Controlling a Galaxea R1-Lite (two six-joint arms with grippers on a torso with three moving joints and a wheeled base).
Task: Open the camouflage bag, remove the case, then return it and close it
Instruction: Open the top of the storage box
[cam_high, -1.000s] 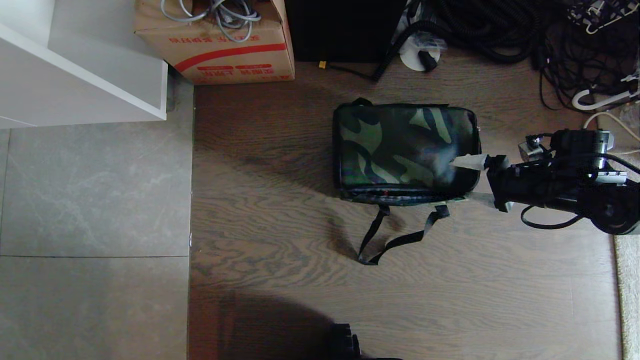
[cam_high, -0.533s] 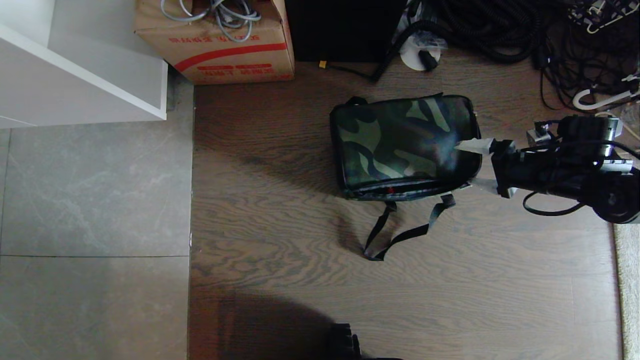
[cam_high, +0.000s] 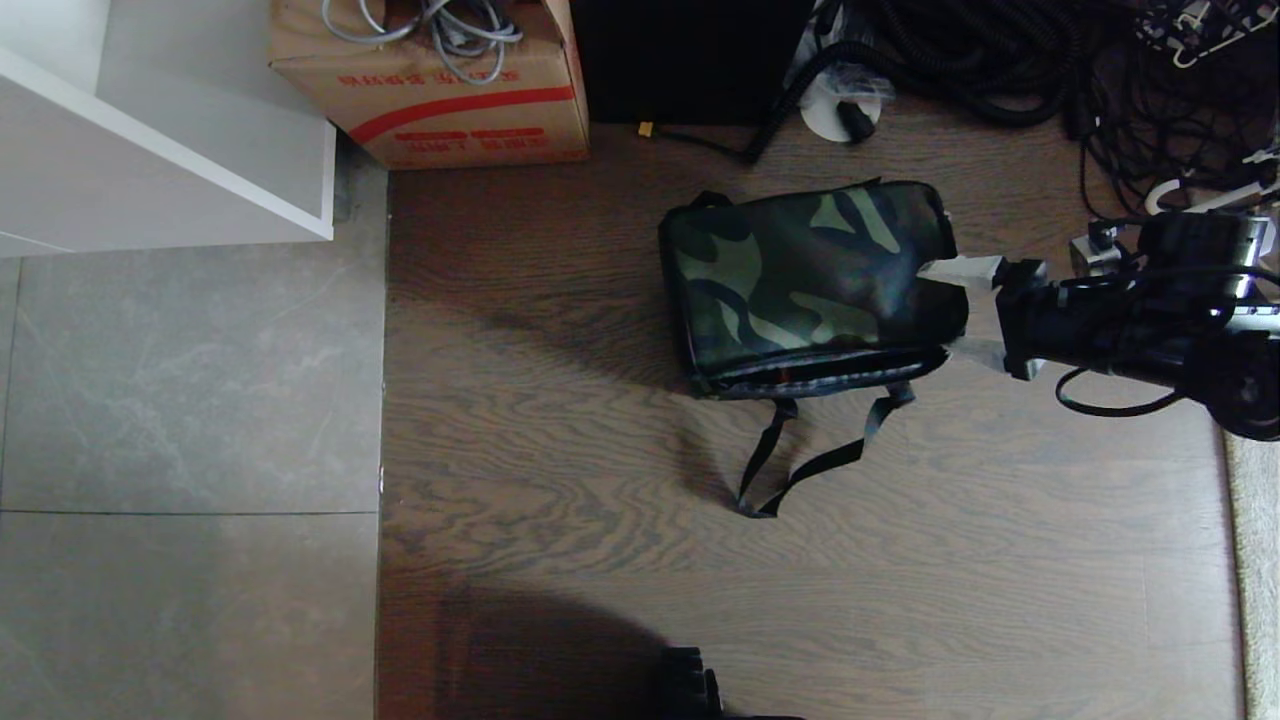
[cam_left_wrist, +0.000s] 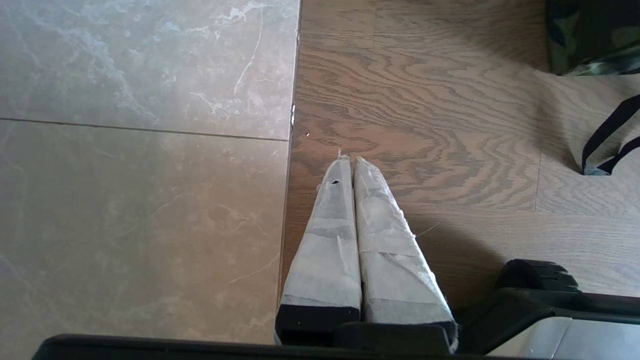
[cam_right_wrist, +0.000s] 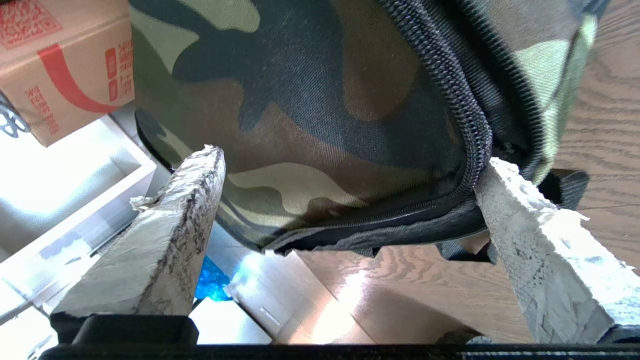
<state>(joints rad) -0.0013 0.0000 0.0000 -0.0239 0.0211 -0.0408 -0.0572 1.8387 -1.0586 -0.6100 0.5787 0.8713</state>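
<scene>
My right gripper (cam_high: 962, 310), fingers spread wide around the end of the boxy green-black-tan camouflage fabric bag (cam_high: 800, 275) on the wooden floor (cam_high: 560, 450), has turned the bag slightly. My left gripper (cam_left_wrist: 348, 162) rests closed.

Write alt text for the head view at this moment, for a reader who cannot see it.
The right gripper reaches in from the right, its open fingers straddling the right end of the camouflage bag, which lies on a wood floor with its black straps trailing toward the robot. A red-striped cardboard box and tangled black cables sit beyond the bag.
</scene>
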